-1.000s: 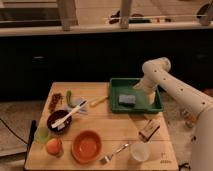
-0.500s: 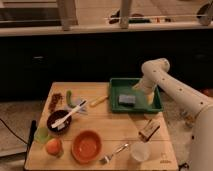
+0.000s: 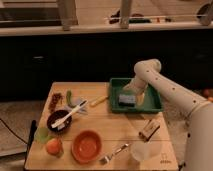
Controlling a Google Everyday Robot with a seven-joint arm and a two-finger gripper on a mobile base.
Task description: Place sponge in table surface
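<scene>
The grey-blue sponge (image 3: 127,99) lies inside the green tray (image 3: 152,104) at the back right of the light wooden table surface (image 3: 117,131). My gripper (image 3: 134,92) is down in the tray, right above and beside the sponge's right end, at the tip of the white arm (image 3: 165,87) that reaches in from the right.
A brown block (image 3: 149,130) lies in front of the tray. Nearby are an orange bowl (image 3: 87,146), a fork (image 3: 115,152), a clear cup (image 3: 141,151), a dark bowl with a white utensil (image 3: 59,120), an orange fruit (image 3: 53,146) and a yellow item (image 3: 98,101).
</scene>
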